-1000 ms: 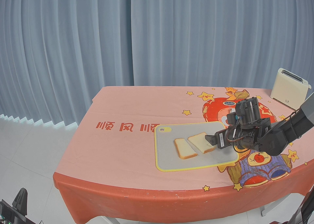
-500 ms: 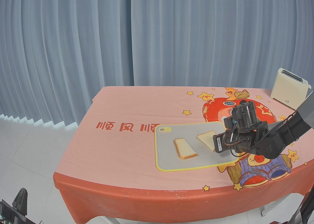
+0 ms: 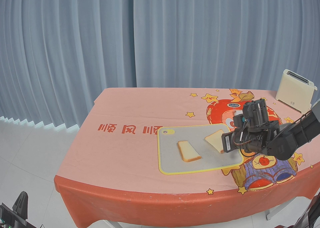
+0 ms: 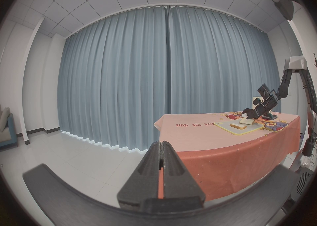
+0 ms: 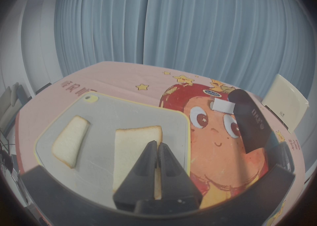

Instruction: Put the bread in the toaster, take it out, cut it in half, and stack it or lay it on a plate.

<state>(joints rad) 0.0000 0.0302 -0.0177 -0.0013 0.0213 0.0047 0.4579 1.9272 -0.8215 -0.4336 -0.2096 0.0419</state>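
Our right gripper (image 3: pixel 223 144), jaws clamped on one bread half (image 3: pixel 214 138), holds it tilted over the right side of the grey cutting board (image 3: pixel 173 160). The other bread half (image 3: pixel 188 151) lies flat mid-board. The toaster (image 3: pixel 295 89) stands at the far right of the counter (image 3: pixel 133 152). Our left gripper (image 4: pixel 160 170) hangs well apart from the counter, jaws pressed together.

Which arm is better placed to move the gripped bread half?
Right. The right hand is shut on a bread half above the cutting board; the left hand, shut and empty, is far from the table.
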